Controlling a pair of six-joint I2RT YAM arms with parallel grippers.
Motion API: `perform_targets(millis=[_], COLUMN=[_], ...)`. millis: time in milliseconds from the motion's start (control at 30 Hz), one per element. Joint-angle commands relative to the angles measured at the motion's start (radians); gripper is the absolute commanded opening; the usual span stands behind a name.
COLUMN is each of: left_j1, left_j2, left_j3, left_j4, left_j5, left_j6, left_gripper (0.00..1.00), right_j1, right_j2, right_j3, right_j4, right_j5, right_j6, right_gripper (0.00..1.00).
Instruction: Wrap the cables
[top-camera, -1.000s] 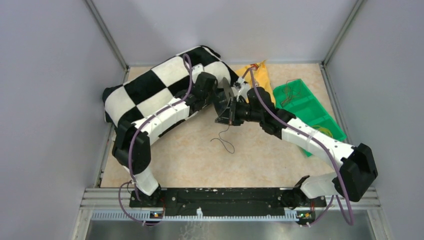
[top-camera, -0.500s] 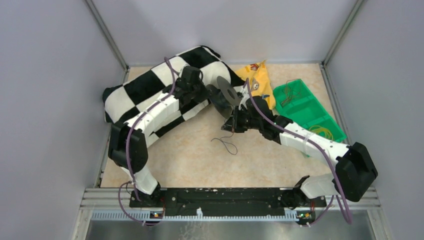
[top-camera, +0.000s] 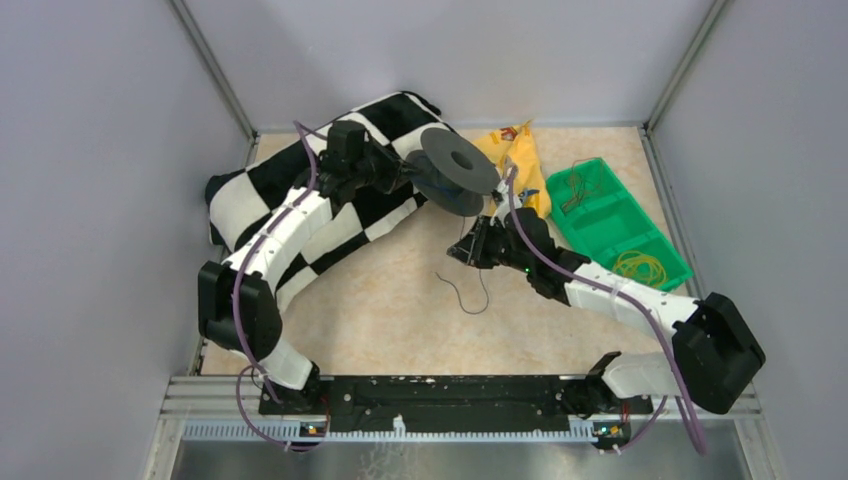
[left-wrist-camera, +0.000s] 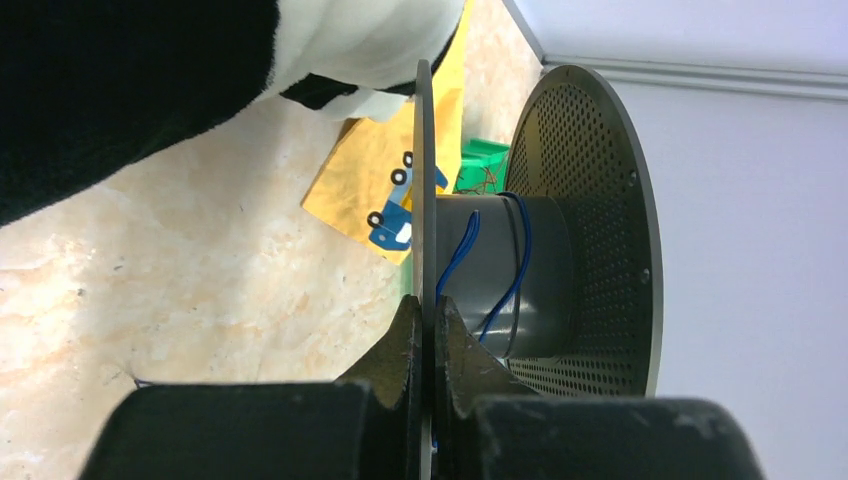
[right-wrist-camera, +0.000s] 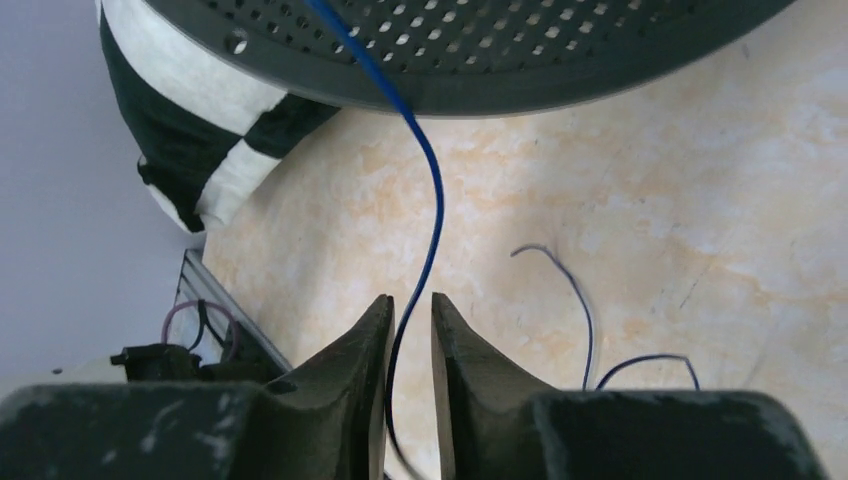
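left hand (left-wrist-camera: 428, 310) clamped on the spool (left-wrist-camera: 590, 220) by its near flange; below the spool, right hand (right-wrist-camera: 410, 300) barely apart, blue cable (right-wrist-camera: 432, 200) running loose between its fingers.

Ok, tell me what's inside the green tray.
The green tray holds a dark wire tangle in its far section and yellow loops in the near one. The right arm covers its near corner.
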Motion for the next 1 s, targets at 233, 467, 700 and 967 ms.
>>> perform_targets(millis=[233, 467, 700, 967], left_j1=[0.015, 0.041, 0.055, 0.055], left_j2=[-0.087, -0.110, -0.136, -0.130], left_j3=[0.031, 0.067, 0.099, 0.166], left_j4=[0.117, 0.083, 0.070, 0.057], left_j5=[0.113, 0.113, 0.098, 0.083], left_j6=[-0.069, -0.053, -0.055, -0.069], left_gripper=[0.00, 0.00, 0.00, 0.00], right_j1=[-0.029, -0.029, -0.030, 0.011], right_j2=[-0.029, -0.075, -0.217, -0.130], right_j3=[-0.142, -0.233, -0.387, -0.531], right_j4=[0.390, 0.437, 0.544, 0.855], right_j5=[0.091, 0.188, 0.214, 0.253], right_j6=[0.007, -0.099, -0.263, -0.100], right_gripper=[0.41, 0.85, 0.99, 0.99])
